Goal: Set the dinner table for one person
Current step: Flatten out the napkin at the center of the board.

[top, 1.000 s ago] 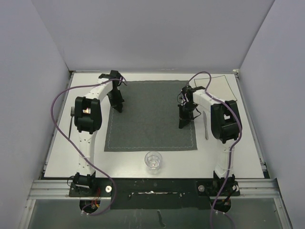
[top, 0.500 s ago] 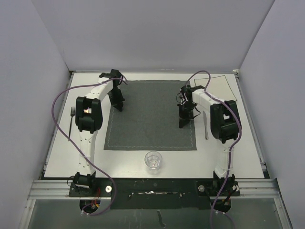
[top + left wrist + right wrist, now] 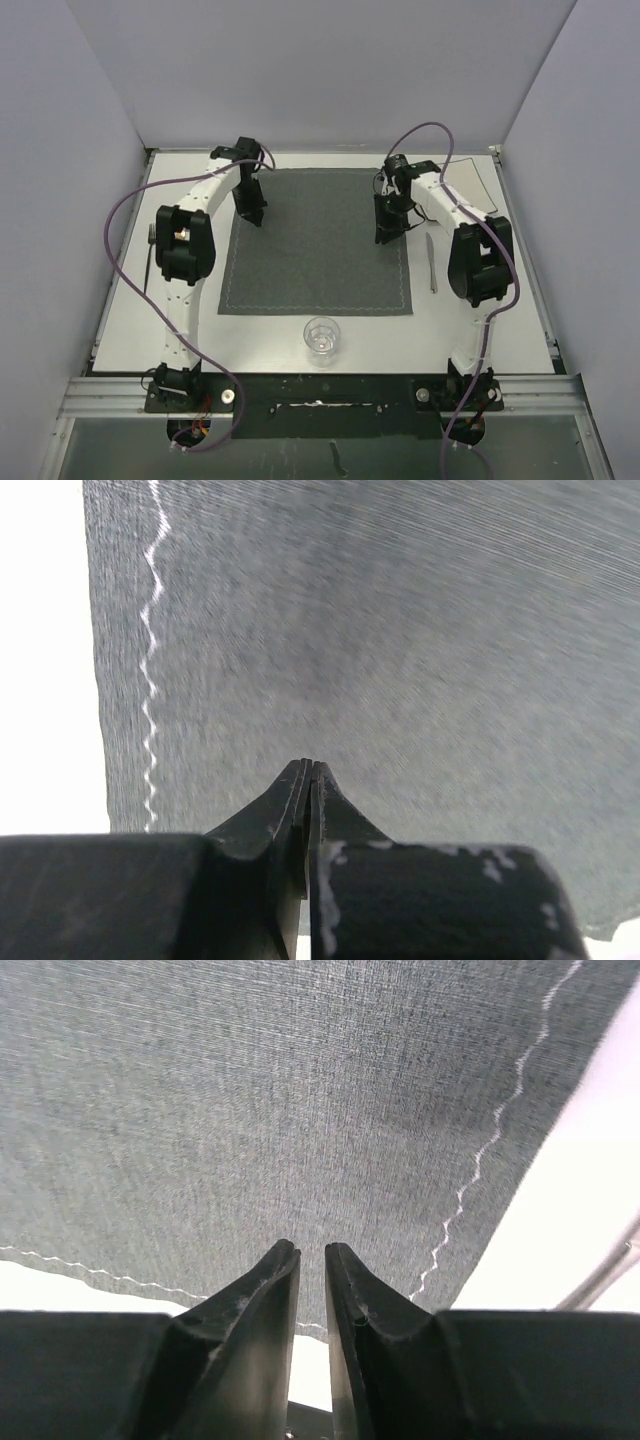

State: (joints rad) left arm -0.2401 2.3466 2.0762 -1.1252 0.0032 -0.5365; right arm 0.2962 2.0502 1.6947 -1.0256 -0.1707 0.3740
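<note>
The dinner table is a white tabletop. A dark grey stitched placemat lies flat at its middle. My left gripper hovers over the mat's far left part; in the left wrist view it is shut with nothing between the jaws, above the mat. My right gripper is over the mat's far right part; in the right wrist view it stands narrowly open and empty above the mat. A clear glass stands in front of the mat.
A fork lies on the table left of the mat. A knife lies right of it and shows in the right wrist view. A square white plate sits at the far right corner. Walls enclose three sides.
Both grippers have risen higher above the mat. The placemat, glass, fork and knife have stayed where they were.
</note>
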